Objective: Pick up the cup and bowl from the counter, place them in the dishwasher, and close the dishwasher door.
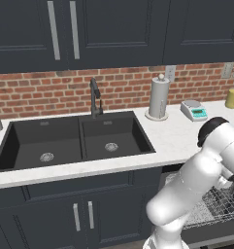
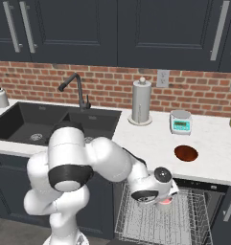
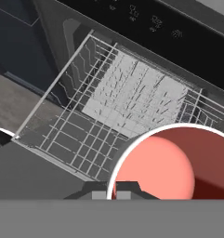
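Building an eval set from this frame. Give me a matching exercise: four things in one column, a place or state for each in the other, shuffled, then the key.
Things:
1. cup
2. bowl
3. kitchen scale
4. dishwasher rack

Places or states:
A. on the counter, by the brick wall, right of the paper towel roll
B. pulled out below the counter edge, nothing resting in it
C. pinched at its rim by the gripper, over the rack
D. on the counter near its front edge, above the dishwasher

Pairs: 1-C, 2-D, 3-A, 4-B
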Controlling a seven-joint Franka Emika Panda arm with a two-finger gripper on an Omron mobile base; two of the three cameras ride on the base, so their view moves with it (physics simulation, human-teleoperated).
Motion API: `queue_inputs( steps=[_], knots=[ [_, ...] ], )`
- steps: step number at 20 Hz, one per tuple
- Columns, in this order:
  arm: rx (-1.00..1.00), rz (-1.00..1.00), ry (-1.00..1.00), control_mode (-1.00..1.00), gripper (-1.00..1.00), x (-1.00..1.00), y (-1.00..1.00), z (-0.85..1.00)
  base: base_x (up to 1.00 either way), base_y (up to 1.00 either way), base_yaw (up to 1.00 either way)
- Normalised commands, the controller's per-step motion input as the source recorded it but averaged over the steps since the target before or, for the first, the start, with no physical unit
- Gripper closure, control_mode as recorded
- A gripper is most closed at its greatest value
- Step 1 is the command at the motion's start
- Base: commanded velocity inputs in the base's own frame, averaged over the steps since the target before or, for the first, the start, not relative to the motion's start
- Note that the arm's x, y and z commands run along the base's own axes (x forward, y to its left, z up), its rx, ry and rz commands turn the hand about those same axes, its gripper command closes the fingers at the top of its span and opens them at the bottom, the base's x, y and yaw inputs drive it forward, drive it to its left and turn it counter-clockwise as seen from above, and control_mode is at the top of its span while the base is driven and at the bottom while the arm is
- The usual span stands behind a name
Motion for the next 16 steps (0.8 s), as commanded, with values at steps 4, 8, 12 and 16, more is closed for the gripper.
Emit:
queue_inputs(
  steps=[4, 8, 12, 16],
  knots=[
    [0.22, 0.0, 0.0, -1.0, 1.0, 0.0, -0.69, 0.0, 0.0, 0.0, 0.0],
    [0.18, 0.0, 0.0, -1.0, 1.0, -0.03, -0.28, 0.0, 0.0, 0.0, 0.0],
    [0.13, 0.0, 0.0, -1.0, 1.0, 0.0, -0.21, -0.09, 0.0, 0.0, 0.0],
    [0.06, 0.0, 0.04, -1.0, 1.0, 0.0, 0.0, -0.31, 0.0, 0.0, 0.0]
  ],
)
